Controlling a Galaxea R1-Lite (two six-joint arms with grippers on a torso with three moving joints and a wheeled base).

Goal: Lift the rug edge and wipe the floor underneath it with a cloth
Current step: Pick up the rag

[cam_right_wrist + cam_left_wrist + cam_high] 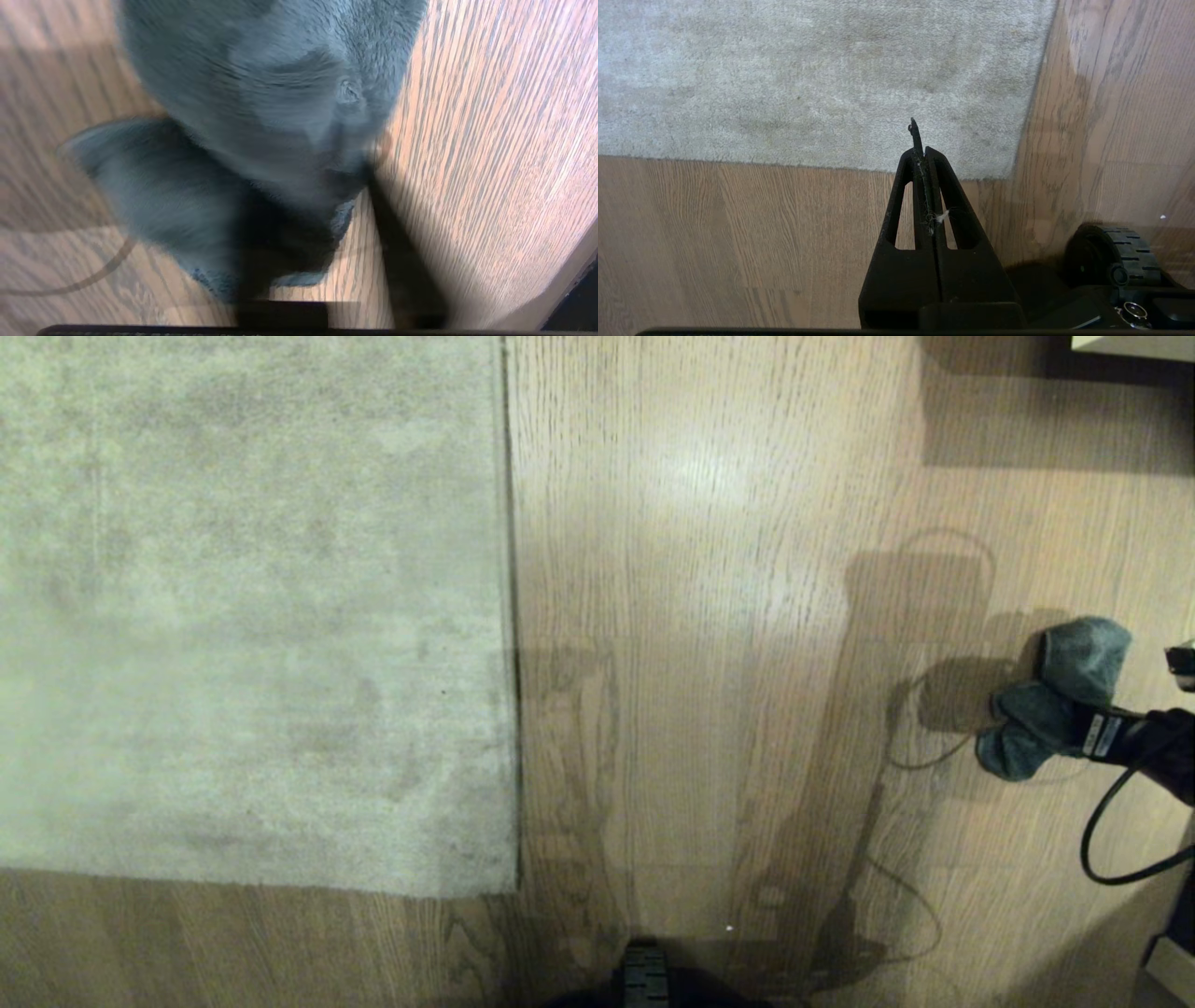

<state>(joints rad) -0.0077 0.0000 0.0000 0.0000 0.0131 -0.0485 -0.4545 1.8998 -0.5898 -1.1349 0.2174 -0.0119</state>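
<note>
Securing the cloth [1060,695], which lies bunched on the floor [709,616] well to the right of the flat rug edge [512,644], is best done by letting the right gripper [1074,728], seemingly narrowed around its folds, be fully closed before any lift is made.

White label on tool [1074,733], text unreadable

Pale furniture edge [1134,345] at the far right corner, casting shadow.

Black end effector [924,154], slotted fingers; black looped cable [1111,840]; ridged wheel [1120,256].
</note>
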